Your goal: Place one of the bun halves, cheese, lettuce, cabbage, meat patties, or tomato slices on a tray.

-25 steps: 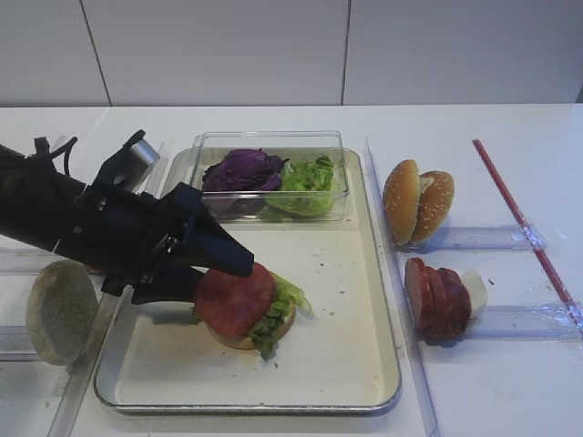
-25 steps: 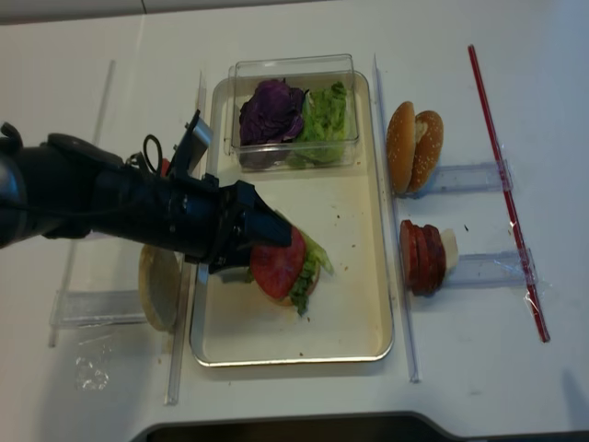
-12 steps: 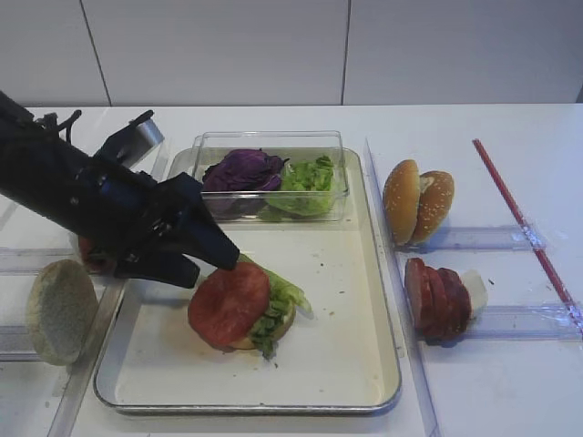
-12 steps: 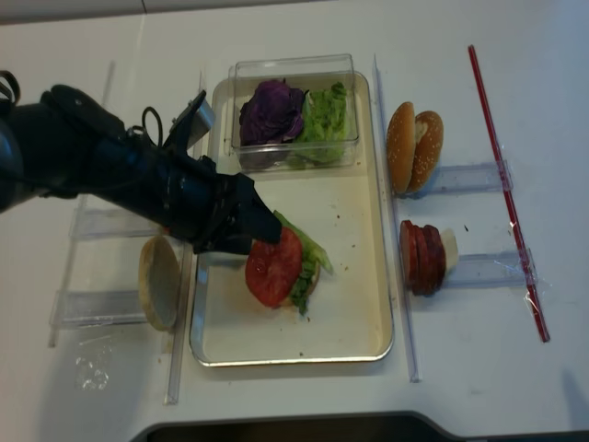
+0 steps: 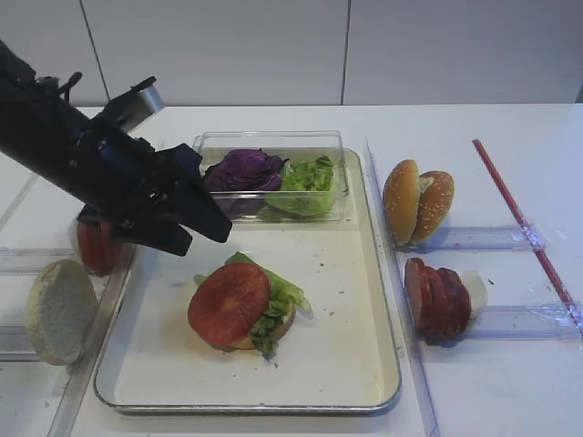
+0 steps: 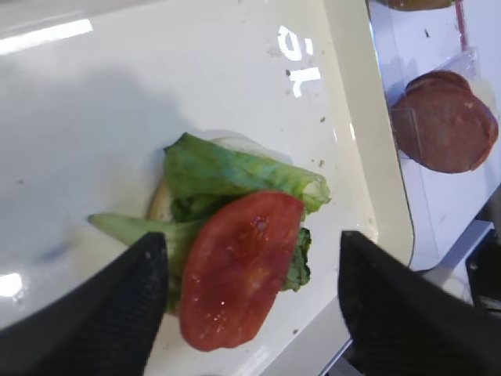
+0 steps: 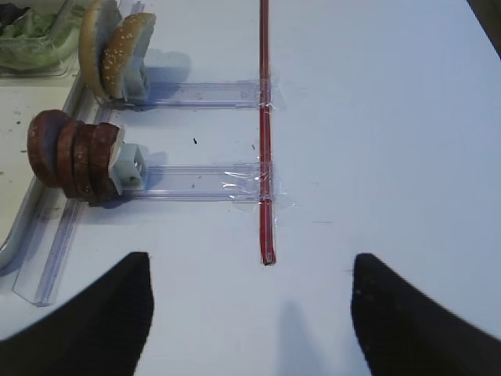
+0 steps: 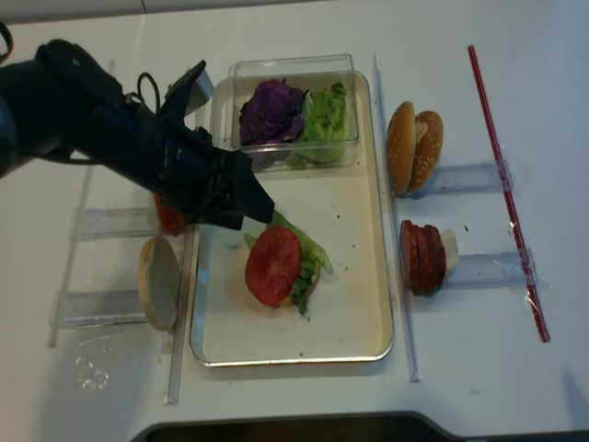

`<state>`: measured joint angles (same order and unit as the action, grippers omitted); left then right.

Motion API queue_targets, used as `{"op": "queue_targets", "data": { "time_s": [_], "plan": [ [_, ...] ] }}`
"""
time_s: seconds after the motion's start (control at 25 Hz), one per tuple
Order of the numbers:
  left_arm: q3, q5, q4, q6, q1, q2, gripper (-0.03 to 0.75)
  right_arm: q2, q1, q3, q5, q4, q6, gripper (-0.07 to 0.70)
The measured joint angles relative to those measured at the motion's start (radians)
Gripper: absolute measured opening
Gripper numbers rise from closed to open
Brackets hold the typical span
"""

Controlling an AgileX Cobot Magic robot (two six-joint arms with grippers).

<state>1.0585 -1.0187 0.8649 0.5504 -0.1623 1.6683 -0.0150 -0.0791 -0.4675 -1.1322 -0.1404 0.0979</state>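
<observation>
On the white counter [image 5: 273, 118], a pale bun half [image 5: 58, 309] stands on edge at far left in a clear rack, with spare tomato slices [image 5: 96, 244] racked just behind it. Above them the left hand [image 5: 196, 218] hangs over the near-left edge of the tray [image 5: 383, 382], its dark fingers [image 6: 117, 305] spread wide and empty, as the left wrist view shows, with nothing between them. On the tray's cream floor sits the stack being built: a bun base mostly hidden under frilly lettuce [image 5: 282, 296], topped by one tomato slice [image 5: 228, 302] that leans toward the left and overhangs the stack. At the tray's far end a clear plastic box [image 5: 271, 173] holds purple cabbage [image 5: 241, 169] and more green leaves. Right of the tray, two sesame bun halves [image 5: 417, 200] and a row of meat patties [image 5: 437, 296] stand in their racks, and a red strip [image 5: 519, 214] is taped across the counter. The right hand [image 7: 246, 313] hovers over bare counter beyond them, its fingers wide apart and empty. The tomato appears delivered; the sound way to finish is to lift the left hand straight up and clear, keeping the fingers off the tilted slice so it does not slide.
</observation>
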Motion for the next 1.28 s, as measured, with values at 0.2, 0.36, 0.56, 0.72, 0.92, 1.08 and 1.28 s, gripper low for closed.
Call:
{"op": "queue_targets", "data": {
  "time_s": [0.2,0.36,0.56,0.72,0.92,1.08,1.28],
  "plan": [
    [0.056,-0.009,-0.108,-0.065,0.0,-0.024,0.469,0.0,0.0,0.0,0.0,0.0,0.0,0.562],
    [0.099,-0.029,-0.215,-0.121,0.0,-0.053,0.469,0.0,0.0,0.0,0.0,0.0,0.0,0.562],
    [0.136,-0.042,-0.378,-0.198,0.0,-0.08,0.469,0.0,0.0,0.0,0.0,0.0,0.0,0.562],
    [0.146,-0.049,-0.521,-0.278,0.0,-0.096,0.469,0.0,0.0,0.0,0.0,0.0,0.0,0.562],
    [0.149,-0.057,-0.653,-0.359,0.0,-0.127,0.469,0.0,0.0,0.0,0.0,0.0,0.0,0.562],
    [0.151,-0.064,-0.759,-0.451,0.0,-0.154,0.469,0.0,0.0,0.0,0.0,0.0,0.0,0.562],
    [0.152,-0.118,-0.937,-0.537,0.0,-0.17,0.469,0.0,0.0,0.0,0.0,0.0,0.0,0.562]
  ]
}}
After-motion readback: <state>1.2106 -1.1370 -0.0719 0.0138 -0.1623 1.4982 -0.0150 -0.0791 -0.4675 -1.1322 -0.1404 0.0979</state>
